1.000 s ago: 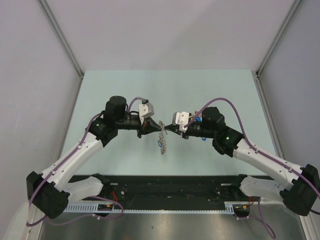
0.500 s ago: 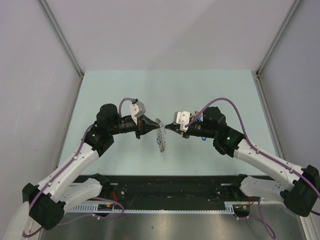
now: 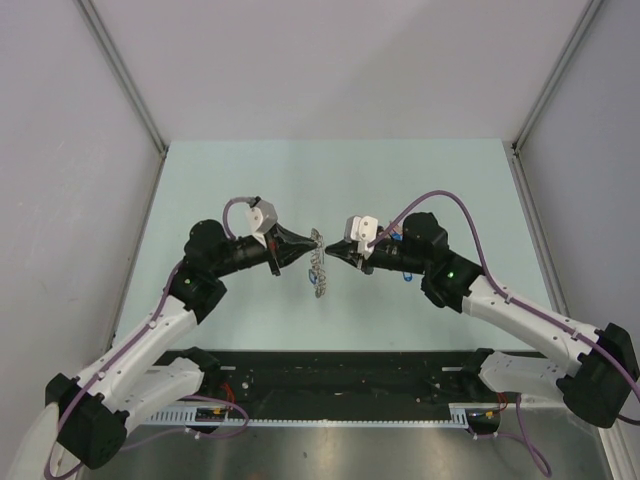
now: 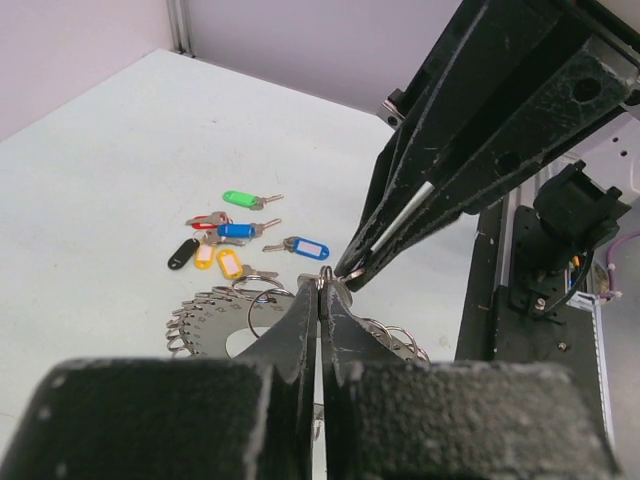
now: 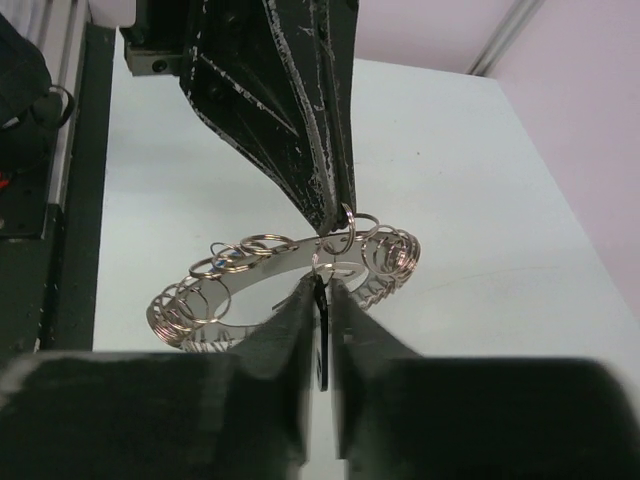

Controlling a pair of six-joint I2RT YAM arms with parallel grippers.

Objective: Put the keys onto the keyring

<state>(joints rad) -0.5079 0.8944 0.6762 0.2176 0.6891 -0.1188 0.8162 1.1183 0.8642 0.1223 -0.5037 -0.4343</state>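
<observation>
The keyring (image 3: pixel 318 272) is a flat grey disc edged with small split rings, and it hangs above the table between both arms. My left gripper (image 4: pixel 322 284) is shut on one small ring at its top edge; the disc (image 4: pixel 212 325) hangs below the fingers. My right gripper (image 5: pixel 322 286) meets it tip to tip, easing open on a thin black key tag (image 5: pixel 321 320) whose metal end touches the keyring (image 5: pixel 250 268). Loose keys lie on the table: green (image 4: pixel 240 198), blue (image 4: pixel 237 230), black (image 4: pixel 183 253), yellow (image 4: pixel 230 262).
Grey walls with metal posts enclose the pale green table (image 3: pixel 220 180) on three sides. A black rail (image 3: pixel 340 375) with cables runs along the near edge by the arm bases. The right arm's purple cable (image 3: pixel 440 205) loops above its wrist.
The left arm has drawn back to the left and turned its wrist, lifting the keyring slightly farther away. The right gripper stayed nearly in place and its jaws eased a little.
</observation>
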